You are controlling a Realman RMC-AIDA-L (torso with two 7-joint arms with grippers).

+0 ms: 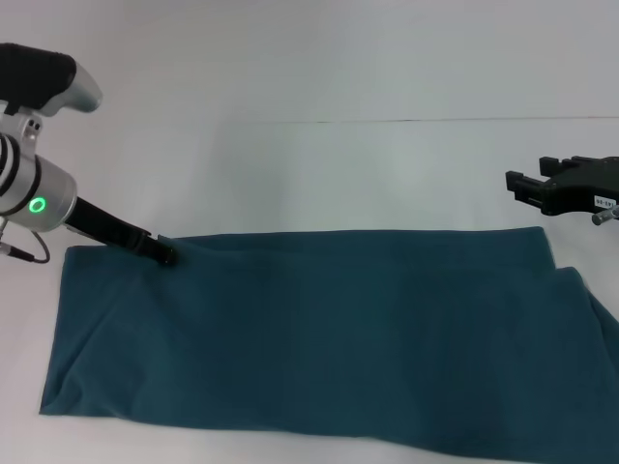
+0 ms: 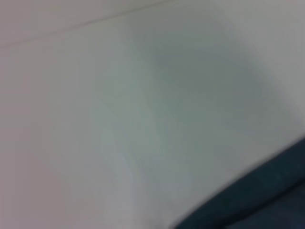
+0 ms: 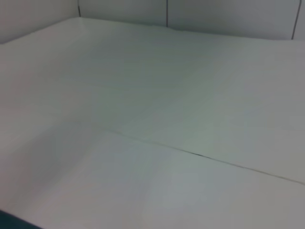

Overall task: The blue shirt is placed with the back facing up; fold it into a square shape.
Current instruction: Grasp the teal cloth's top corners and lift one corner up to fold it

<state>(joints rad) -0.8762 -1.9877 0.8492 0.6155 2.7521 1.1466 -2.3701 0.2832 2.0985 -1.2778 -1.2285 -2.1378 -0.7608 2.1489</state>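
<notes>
item: blue shirt (image 1: 329, 338), lying as a long band on the counter (image 1: 319, 174); left end effector (image 1: 164, 255) touching its far edge, grip undeterminable; right end effector (image 1: 527, 186) hovering, grip undeterminable; advice: pinching both layers before lifting.

The blue shirt (image 1: 319, 333) lies flat as a long band across the white table (image 1: 319, 174). Bare table beyond the shirt's far edge offers open passage. The left gripper (image 1: 166, 255) touches that edge near its left end; the right gripper (image 1: 527, 186) hovers just beyond that edge near its right end.
</notes>
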